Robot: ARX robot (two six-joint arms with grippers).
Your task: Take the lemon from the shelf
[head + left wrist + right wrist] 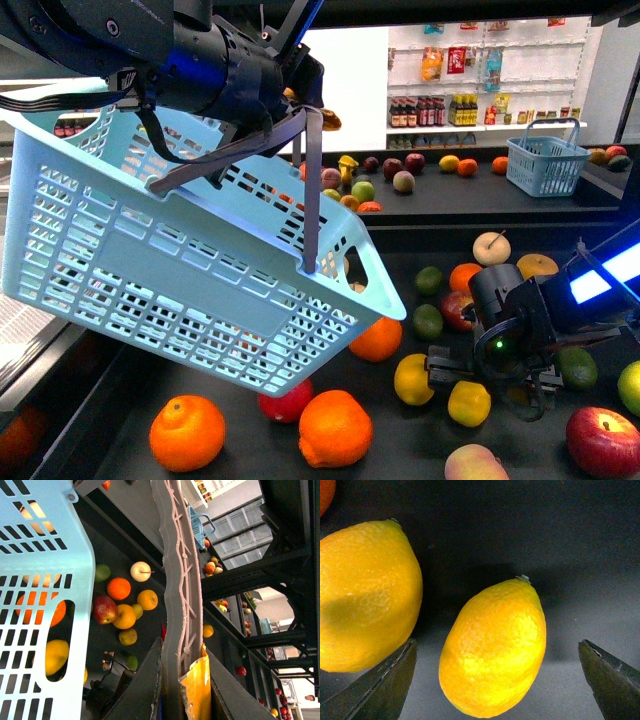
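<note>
Two yellow lemons [469,403] [413,380] lie among other fruit on the shelf's black lower deck [420,245]. My right gripper [472,378] is open, low over the nearer lemon. In the right wrist view that lemon [492,647] lies between the spread fingers [380,690], untouched, with the second lemon [365,595] beside it. My left gripper [300,100] is shut on the grey handle [310,180] of a light blue basket [150,270], held tilted above the deck. The left wrist view shows the handle [177,580] clamped in my left gripper [182,685].
Oranges [187,432] [335,428], a red apple [603,440], limes [428,320] and a peach [473,463] crowd the lower deck. The upper deck holds more fruit and a second blue basket [545,165]. White wall shelving with bottles [470,90] stands behind.
</note>
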